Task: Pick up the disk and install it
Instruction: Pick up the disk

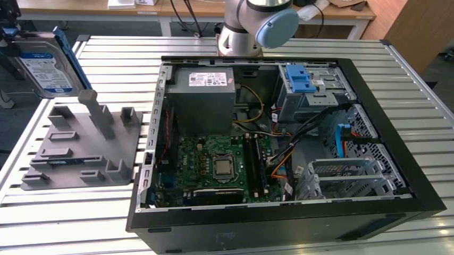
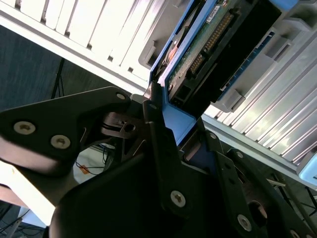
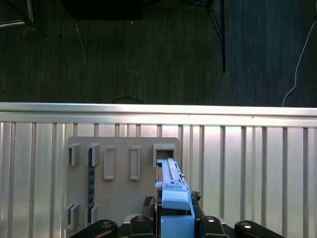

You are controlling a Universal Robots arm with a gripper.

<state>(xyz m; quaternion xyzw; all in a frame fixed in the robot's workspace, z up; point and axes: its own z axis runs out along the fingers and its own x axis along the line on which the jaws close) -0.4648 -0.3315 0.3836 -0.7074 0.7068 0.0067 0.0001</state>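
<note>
**Disk in the grip, well apart from the open case**

The gripper [image 2: 173, 119] has its fingers [image 2: 157, 134] clamped on the blue carrier frame [image 2: 181, 126] of the disk [image 1: 44, 66], one on each side of the frame's end. In the second wrist view the disk's long axis runs straight out from the fingers, connector edge showing.

In the exterior view the disk stands nearly upright at the far left, label facing the camera. It hangs above the far edge of the grey fixture [image 1: 78, 154] and appears clear of it. In the first wrist view its thin edge lines up with an empty slot [image 3: 165, 152] in that fixture.

The computer case [image 1: 269, 234] lies open on the slatted table [image 1: 85, 223], to the exterior view's right of the disk. Its grey drive cage [image 1: 347, 175] sits at the case's right side, so the whole motherboard lies between cage and disk.
</note>
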